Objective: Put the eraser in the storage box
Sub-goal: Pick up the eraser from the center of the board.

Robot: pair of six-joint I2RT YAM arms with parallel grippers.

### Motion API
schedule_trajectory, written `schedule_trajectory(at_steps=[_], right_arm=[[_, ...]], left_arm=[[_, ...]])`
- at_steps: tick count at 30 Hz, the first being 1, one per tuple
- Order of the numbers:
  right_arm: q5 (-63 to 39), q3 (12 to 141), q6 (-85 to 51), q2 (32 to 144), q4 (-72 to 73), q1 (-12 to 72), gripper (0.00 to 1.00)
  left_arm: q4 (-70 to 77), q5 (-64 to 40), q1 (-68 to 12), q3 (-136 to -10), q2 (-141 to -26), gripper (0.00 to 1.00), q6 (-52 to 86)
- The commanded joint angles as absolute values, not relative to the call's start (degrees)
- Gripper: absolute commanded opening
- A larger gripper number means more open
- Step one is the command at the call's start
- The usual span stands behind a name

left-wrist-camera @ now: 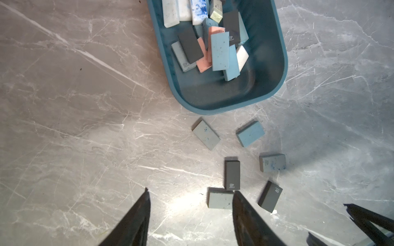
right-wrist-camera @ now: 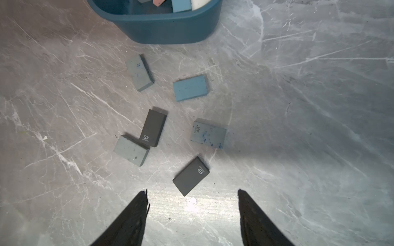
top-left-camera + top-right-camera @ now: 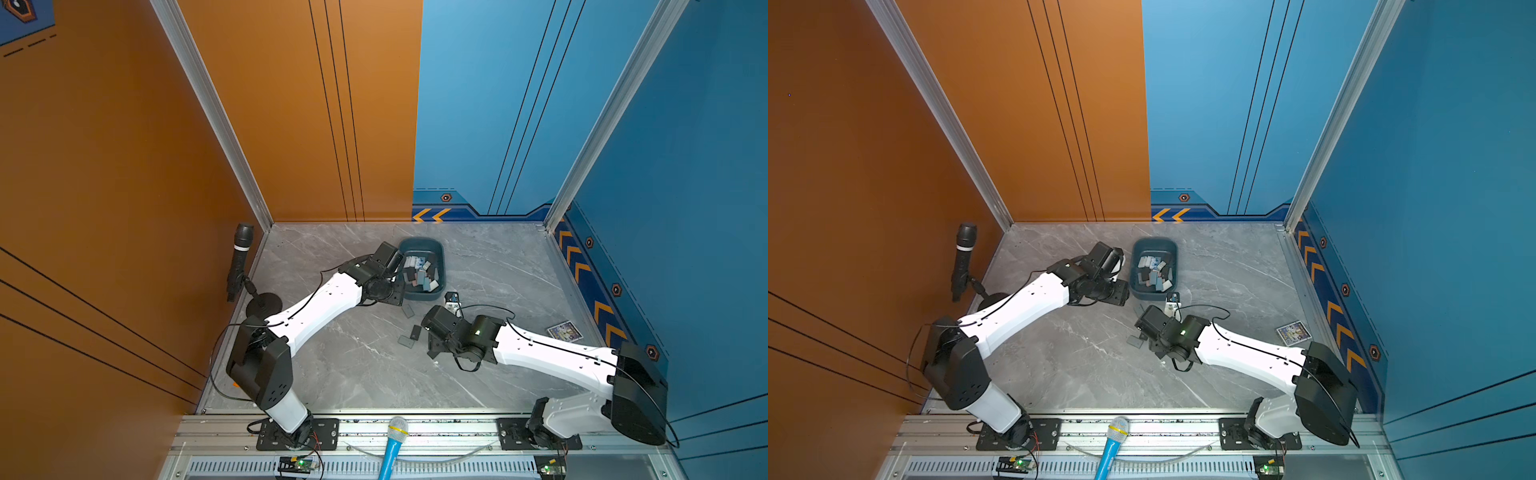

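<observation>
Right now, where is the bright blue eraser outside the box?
In the right wrist view, the blue eraser lies on the table near the storage box, beside a speckled grey eraser.

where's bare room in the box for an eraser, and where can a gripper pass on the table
In the storage box, the floor at the end nearest the loose erasers is bare; the far end is piled. On the table, free stretches: box to blue side wall; left arm to right arm. Crowded: the six erasers off its near end.
</observation>
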State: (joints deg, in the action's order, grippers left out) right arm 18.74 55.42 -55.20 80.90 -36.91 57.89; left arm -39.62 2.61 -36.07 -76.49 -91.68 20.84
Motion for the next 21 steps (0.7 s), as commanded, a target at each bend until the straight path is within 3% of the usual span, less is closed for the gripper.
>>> schedule_trajectory(at_steps=[1,21], right_arm=[[20.4,57.1,-58.0,83.0,-38.3,59.1,0.69],[25.7,62.6,-69.1,99.5,-40.4,60.7,0.78]], left_arm=[[-38.0,3.1,-35.1,-72.6,-88.2,0.62,21.7],[-37.0,1.4,-33.3,-64.8,-82.4,0.62,22.1]])
